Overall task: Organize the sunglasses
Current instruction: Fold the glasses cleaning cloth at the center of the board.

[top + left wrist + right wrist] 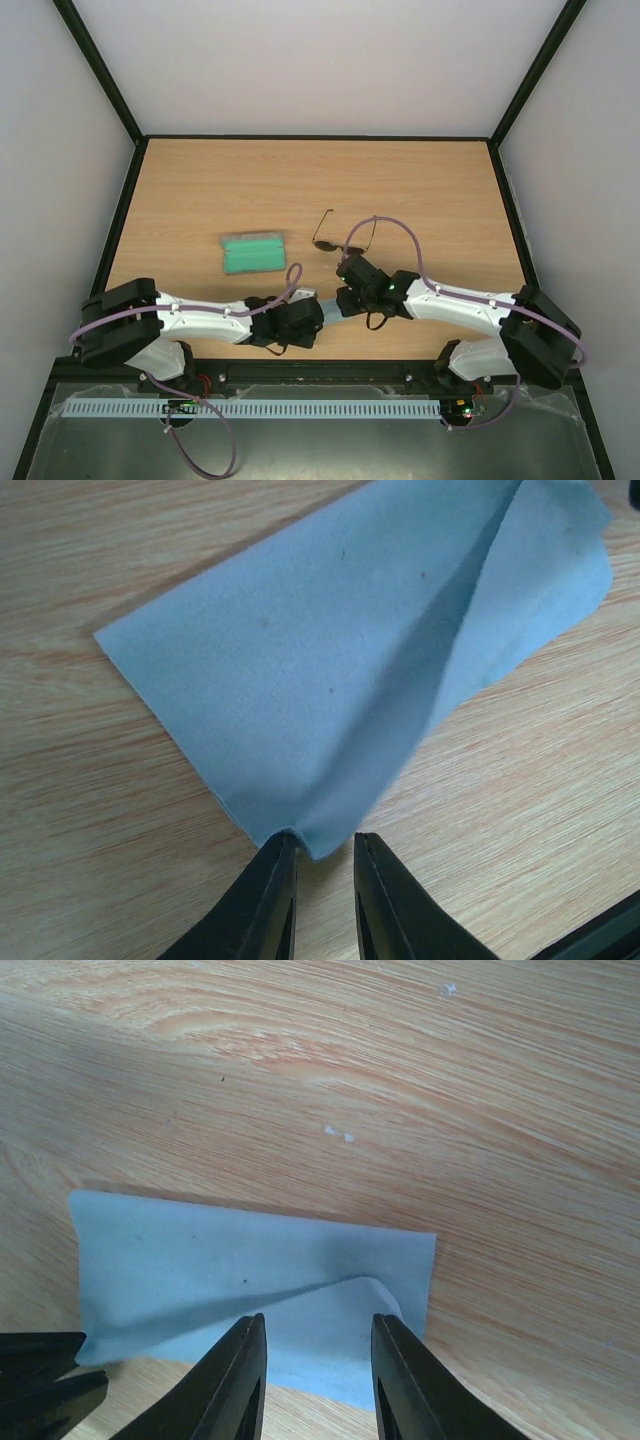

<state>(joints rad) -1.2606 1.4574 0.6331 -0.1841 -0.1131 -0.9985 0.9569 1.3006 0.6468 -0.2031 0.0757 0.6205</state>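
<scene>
One case [252,254] sits open, green lining up, with a big stretch of table [300,180] from it to the far rim. Near-side right of the case, the left gripper [322,842] has its fingers slightly apart around a corner of the single blue cloth [330,650], not pinching it. One pair of sunglasses [342,238] lies just right of the case, not touching it. Further right of the case, the right gripper [315,1325] hangs fingers apart over the cloth's other edge.

Matt blue cloth [330,660], smooth wood-grain table [80,860], sunglasses [325,245] frame seemingly thin metal.

Left arm [200,318] at 7 o'clock, right arm [460,302] at 5: white links, black joints, purple cables [398,228], black tapered fingers [268,905].
</scene>
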